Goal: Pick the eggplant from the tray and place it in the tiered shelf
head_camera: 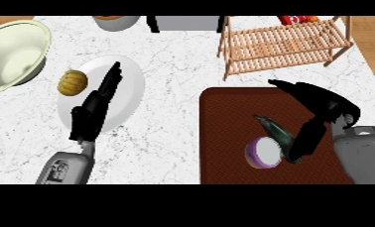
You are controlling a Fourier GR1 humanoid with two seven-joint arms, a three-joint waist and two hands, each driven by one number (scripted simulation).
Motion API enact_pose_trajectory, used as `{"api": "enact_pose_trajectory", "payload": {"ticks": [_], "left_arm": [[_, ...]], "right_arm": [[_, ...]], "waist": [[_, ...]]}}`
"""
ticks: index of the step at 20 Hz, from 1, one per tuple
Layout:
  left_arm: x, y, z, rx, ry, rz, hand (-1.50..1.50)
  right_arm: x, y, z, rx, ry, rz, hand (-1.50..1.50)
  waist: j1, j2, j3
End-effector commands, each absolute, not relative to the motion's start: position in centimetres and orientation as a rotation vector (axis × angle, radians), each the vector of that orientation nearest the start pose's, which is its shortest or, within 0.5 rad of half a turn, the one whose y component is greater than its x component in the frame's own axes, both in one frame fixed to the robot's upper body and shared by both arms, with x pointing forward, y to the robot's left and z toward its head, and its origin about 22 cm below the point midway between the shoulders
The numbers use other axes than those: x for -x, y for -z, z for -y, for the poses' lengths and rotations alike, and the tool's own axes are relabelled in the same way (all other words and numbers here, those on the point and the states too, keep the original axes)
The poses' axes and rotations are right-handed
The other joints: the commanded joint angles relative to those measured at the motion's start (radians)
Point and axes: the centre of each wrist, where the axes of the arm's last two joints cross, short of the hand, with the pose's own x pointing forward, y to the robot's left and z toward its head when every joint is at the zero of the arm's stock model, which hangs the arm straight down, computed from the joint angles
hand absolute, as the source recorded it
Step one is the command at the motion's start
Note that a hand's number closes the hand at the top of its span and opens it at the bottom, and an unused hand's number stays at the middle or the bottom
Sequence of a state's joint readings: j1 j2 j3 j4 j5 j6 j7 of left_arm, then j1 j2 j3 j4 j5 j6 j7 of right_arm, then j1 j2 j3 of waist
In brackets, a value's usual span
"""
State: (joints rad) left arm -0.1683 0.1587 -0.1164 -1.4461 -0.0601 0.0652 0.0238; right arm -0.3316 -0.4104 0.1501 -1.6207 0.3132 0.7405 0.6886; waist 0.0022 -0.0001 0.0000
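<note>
The eggplant (273, 131) lies on the dark red tray (230, 122) at the lower right, its dark body running up-left and a separate purple thing with a pale top beside it. My right hand (320, 106) hovers over the tray's right part. Its thumb points down-left over the eggplant's right end, while the fingers stretch up-left, beyond the eggplant. The hand is open. The wooden tiered shelf (282, 45) stands behind the tray. My left hand (93, 109) rests open over a white plate (128, 89).
A small orange squash (72, 83) sits at the white plate's left rim. A large pale bowl (18, 55) is at the far left. A grey bowl (116, 22) and a grey box (187, 23) stand at the back. Red items (296, 20) sit behind the shelf.
</note>
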Motion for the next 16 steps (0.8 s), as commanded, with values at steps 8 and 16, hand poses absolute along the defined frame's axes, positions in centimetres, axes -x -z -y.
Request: {"api": "enact_pose_trajectory", "payload": {"ticks": [8, 16], "left_arm": [[-27.9, -1.9, -23.0, -0.099, 0.269, 1.576, 0.0], [-27.0, -1.6, -24.6, -0.103, 0.263, 1.593, 0.0]], "right_arm": [[-31.1, -8.5, 24.9, 0.444, -1.244, 0.81, -1.5], [-29.6, -8.4, 22.7, 0.467, -1.252, 0.794, -1.5]], "waist": [[0.0, 0.0, 0.0], [-0.001, -0.001, 0.0]]}}
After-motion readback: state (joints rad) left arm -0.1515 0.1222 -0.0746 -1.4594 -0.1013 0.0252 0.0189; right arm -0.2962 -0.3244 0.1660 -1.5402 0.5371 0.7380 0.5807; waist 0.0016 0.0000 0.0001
